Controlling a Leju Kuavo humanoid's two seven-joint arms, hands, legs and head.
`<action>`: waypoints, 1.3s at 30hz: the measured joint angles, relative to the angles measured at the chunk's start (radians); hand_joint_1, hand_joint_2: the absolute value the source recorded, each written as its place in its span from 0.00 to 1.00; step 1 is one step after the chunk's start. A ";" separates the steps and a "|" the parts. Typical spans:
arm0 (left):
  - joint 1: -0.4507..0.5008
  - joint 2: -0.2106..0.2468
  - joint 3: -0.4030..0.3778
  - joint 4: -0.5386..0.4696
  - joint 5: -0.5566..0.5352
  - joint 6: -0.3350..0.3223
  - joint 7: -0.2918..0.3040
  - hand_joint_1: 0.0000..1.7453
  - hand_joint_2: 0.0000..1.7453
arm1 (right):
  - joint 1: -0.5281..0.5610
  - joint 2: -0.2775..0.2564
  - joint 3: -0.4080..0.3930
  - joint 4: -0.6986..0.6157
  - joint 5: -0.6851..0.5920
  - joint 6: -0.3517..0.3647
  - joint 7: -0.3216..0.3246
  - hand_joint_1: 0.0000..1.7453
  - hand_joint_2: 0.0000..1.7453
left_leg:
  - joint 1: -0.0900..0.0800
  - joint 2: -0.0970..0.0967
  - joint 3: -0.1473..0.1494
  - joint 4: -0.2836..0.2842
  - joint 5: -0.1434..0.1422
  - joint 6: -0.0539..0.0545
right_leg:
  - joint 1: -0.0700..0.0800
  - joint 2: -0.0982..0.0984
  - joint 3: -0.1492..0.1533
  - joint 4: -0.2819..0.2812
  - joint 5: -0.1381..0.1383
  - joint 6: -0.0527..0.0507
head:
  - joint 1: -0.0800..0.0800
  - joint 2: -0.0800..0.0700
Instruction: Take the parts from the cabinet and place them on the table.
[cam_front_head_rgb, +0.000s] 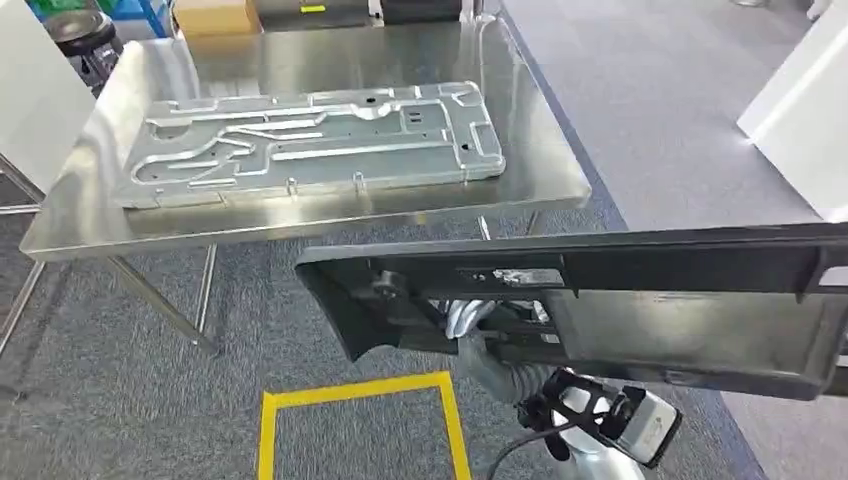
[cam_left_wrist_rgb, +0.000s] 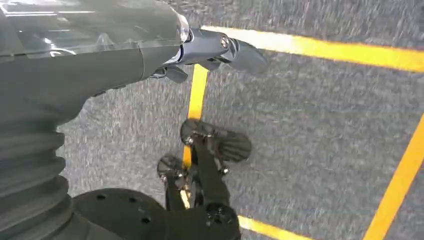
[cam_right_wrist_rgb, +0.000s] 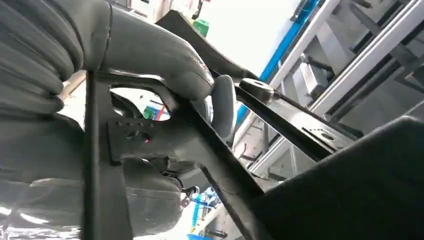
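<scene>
A long black plastic part (cam_front_head_rgb: 650, 300) hangs level in front of me, just short of the steel table's (cam_front_head_rgb: 545, 175) near edge. My right hand (cam_front_head_rgb: 468, 330) grips it from underneath; its grey thumb (cam_right_wrist_rgb: 165, 60) wraps over a rib of the black part (cam_right_wrist_rgb: 350, 190) in the right wrist view. On the table lies a flat silver stamped metal panel (cam_front_head_rgb: 310, 140). My left hand (cam_left_wrist_rgb: 215, 50) hangs beside my body above the carpet, fingers stretched out and holding nothing.
A cardboard box (cam_front_head_rgb: 215, 15) sits at the table's far edge, with a black stool (cam_front_head_rgb: 80, 30) behind the far left corner. A white cabinet (cam_front_head_rgb: 805, 120) stands to the right. A yellow tape square (cam_front_head_rgb: 360, 395) marks the grey carpet below me.
</scene>
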 joint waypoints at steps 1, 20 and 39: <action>-0.001 0.000 0.002 0.000 0.000 0.000 0.000 0.00 1.00 | -0.007 -0.001 0.000 0.000 0.006 -0.004 0.000 1.00 1.00 | 0.000 0.000 0.004 0.000 -0.004 0.006 | 0.000 0.000 -0.040 0.063 -0.016 0.005 | 0.000 0.000; -0.002 -0.010 0.014 0.000 0.003 0.000 -0.003 0.00 1.00 | -0.011 -0.002 0.009 0.029 0.025 -0.026 0.000 1.00 1.00 | 0.004 -0.009 -0.108 0.299 -0.178 -0.051 | 0.002 0.004 -0.062 -0.069 0.076 -0.053 | 0.004 0.000; 0.000 -0.010 0.021 0.000 0.009 0.002 -0.005 0.00 1.00 | 0.029 -0.007 0.002 -0.082 0.028 -0.055 -0.001 1.00 1.00 | -0.006 -0.006 0.088 -0.001 -0.077 -0.003 | 0.009 0.004 -0.170 0.021 0.082 -0.023 | 0.004 0.000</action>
